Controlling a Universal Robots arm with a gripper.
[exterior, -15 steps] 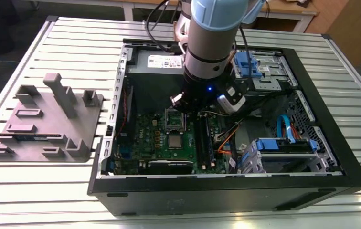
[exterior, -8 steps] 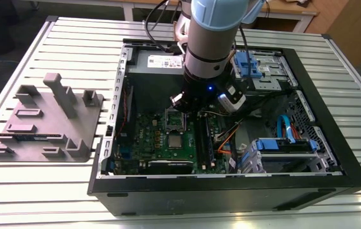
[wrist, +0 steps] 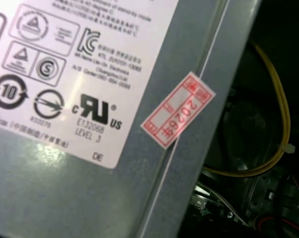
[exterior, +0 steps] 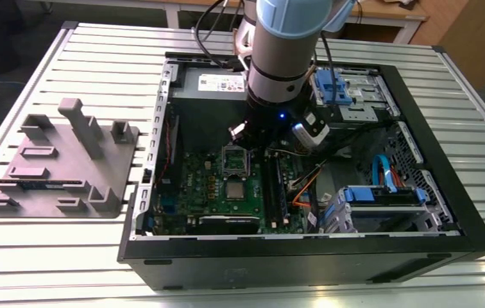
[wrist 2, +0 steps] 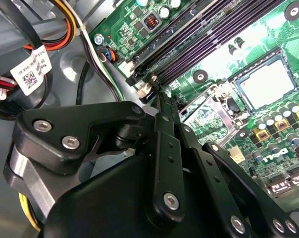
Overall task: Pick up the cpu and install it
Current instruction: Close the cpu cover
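Note:
The cpu (exterior: 237, 190) is a silvery square lying flat in its socket on the green motherboard (exterior: 204, 186) inside the open computer case. In the second wrist view the cpu (wrist 2: 266, 82) sits inside a dark socket border, and the hollow metal socket frame (wrist 2: 209, 106) stands hinged open beside it. My gripper (wrist 2: 158, 94) hangs above the memory slots (wrist 2: 199, 47), a short way from the cpu. Its two thin black fingers (wrist 2: 165, 129) are pressed together with nothing visible between them. In the exterior view my gripper (exterior: 251, 142) is low in the case, just right of the raised socket frame (exterior: 234, 159).
The black case wall (exterior: 311, 256) rings the board. Blue drive cages (exterior: 383, 199) and orange and blue cables (exterior: 306, 186) lie at the exterior view's right. A grey parts fixture (exterior: 54, 160) stands on the slatted table (exterior: 54, 256). The first wrist view faces the power supply label (wrist: 85, 74) and a yellow cable (wrist: 283, 114).

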